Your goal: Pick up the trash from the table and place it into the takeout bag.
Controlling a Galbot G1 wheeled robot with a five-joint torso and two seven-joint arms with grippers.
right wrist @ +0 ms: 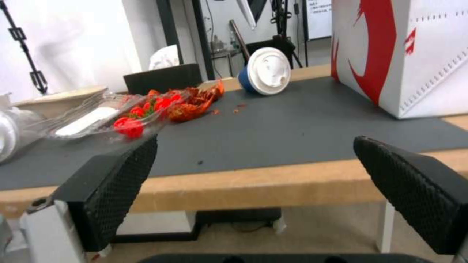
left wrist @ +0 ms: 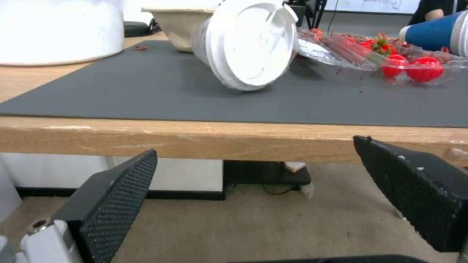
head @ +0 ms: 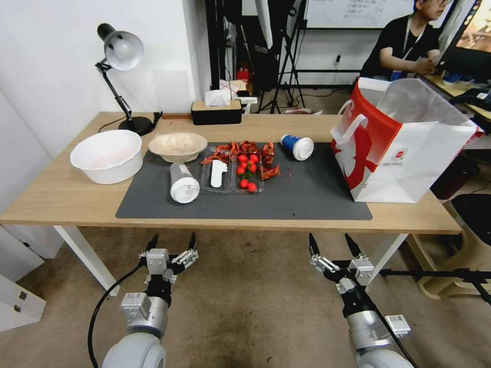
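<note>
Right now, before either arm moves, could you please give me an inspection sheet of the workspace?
Surface: light-wood table with a dark grey mat across its middle.
Job's things: clear white-lidded cup and blue paper cup both lying on their sides on the mat; clear tray of red food scraps and cherry tomatoes between them; beige bowl; takeout bag upright at the mat's right end.
Clutter: white bowl, desk lamp, tissue box.
Hands: left hand and right hand open, empty, below the table's front edge.
Cables: black cable along the left arm.
Surroundings: tripods, a seated person behind the bag.
</note>
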